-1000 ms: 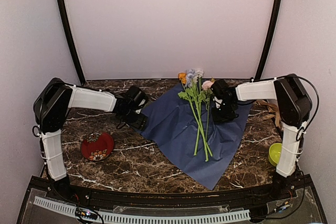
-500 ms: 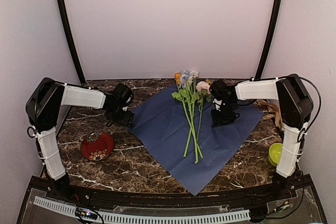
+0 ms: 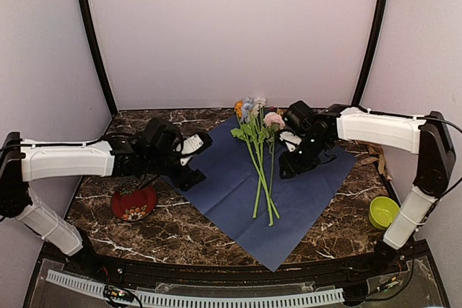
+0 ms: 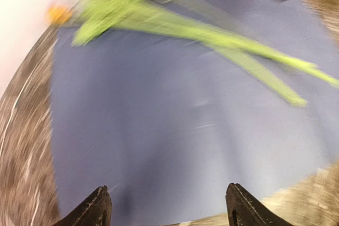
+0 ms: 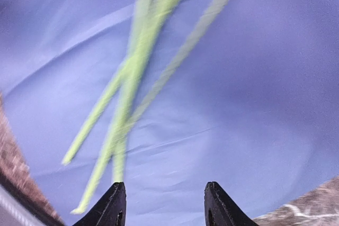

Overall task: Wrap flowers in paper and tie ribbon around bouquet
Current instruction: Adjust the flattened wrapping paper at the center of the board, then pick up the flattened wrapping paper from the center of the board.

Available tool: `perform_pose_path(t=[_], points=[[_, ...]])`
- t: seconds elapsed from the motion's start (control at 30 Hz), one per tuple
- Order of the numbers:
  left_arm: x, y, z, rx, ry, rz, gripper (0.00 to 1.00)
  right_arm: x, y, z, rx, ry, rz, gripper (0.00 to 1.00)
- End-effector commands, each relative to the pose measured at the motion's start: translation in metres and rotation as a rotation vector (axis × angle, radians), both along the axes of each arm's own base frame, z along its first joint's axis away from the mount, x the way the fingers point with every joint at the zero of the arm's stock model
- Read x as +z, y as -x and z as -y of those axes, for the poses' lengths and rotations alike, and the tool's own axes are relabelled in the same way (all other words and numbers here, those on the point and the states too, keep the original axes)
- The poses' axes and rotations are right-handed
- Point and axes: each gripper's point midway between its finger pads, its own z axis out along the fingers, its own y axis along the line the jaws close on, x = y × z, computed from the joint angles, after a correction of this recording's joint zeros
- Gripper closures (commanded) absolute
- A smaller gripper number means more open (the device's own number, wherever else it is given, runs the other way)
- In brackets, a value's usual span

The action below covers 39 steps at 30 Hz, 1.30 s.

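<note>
The flowers [image 3: 258,171] lie on the paper [image 3: 224,182] on the counter [image 3: 173,227], at three o'clock from the left pincer [image 4: 167,193] and nine o'clock from the right pincer [image 5: 165,189] (both pincers apart, holding nothing).

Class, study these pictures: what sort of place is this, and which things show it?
Most likely a robot test booth, not a florist's: a left arm and right arm stand at a marble-patterned table, plain pale walls close it in, and flowers lie staged on paper.
</note>
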Motion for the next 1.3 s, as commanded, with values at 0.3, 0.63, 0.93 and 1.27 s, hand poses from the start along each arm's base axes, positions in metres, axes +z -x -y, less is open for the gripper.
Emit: perform_pose_path(t=[0.3, 0.63, 0.93, 1.27], points=[[-0.025, 0.194, 0.104, -0.904, -0.066, 0.249, 0.29, -0.039, 0.121, -0.029, 0.075, -0.098, -0.219, 0.53], [-0.052, 0.221, 0.131, -0.930, -0.201, 0.268, 0.32, -0.061, 0.183, -0.025, 0.078, 0.071, -0.133, 0.35], [-0.042, 0.225, 0.118, -0.782, -0.125, 0.214, 0.30, -0.085, 0.218, -0.047, 0.200, 0.190, -0.037, 0.27], [-0.040, 0.226, 0.107, -0.791, -0.123, 0.247, 0.27, -0.105, 0.222, -0.045, 0.217, 0.258, -0.056, 0.54]])
